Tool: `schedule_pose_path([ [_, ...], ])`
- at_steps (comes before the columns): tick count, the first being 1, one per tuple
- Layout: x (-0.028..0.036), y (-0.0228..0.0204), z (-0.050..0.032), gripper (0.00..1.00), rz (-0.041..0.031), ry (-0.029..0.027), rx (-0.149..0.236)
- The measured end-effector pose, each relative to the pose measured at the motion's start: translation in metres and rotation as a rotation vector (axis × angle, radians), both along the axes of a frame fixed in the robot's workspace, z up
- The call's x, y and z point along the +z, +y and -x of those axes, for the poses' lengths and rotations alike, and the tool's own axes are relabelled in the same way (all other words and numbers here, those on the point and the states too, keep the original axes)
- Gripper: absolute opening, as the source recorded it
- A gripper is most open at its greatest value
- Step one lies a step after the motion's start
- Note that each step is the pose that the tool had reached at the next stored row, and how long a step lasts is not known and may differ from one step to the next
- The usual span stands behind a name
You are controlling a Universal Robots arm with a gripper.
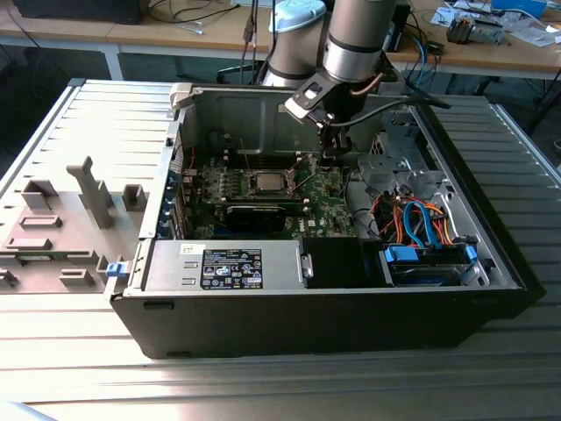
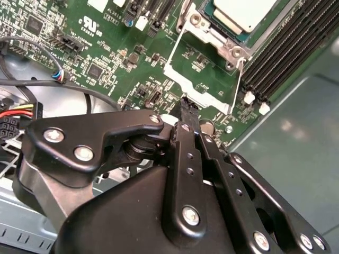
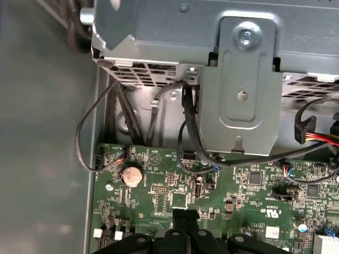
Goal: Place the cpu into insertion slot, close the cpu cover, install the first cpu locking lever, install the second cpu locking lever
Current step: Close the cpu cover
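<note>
A small flat square chip with a dull silver-grey metal top (image 2: pixel 243 10) is seated level in a small dark square socket edged in silvery metal (image 1: pixel 284 182), set in green circuit board. A thin silvery metal frame plate (image 2: pixel 209 34) stands open, swung away from the chip.

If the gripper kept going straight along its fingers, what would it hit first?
Most likely the board close beside the cpu cover; the gripper, tips shut, points down at it. Depth is unclear, so the cover's edge might come first.
</note>
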State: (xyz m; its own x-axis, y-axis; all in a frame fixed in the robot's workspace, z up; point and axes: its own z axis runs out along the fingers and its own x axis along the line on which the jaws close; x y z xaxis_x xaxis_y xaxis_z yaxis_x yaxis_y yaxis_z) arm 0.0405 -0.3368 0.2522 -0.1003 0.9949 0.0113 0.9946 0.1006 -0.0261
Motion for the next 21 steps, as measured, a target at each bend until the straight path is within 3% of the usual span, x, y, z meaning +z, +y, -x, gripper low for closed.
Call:
schedule_pose_path([
  [6, 0.0000, 0.0000, 0.0105, 0.11, 0.0001, 0.0000, 0.002],
  [13, -0.0001, 0.0000, 0.0303, 0.11, -0.0001, -0.0002, 0.002],
  [21, 0.0000, 0.0000, 0.0368, 0.11, 0.0000, -0.0002, 0.002],
])
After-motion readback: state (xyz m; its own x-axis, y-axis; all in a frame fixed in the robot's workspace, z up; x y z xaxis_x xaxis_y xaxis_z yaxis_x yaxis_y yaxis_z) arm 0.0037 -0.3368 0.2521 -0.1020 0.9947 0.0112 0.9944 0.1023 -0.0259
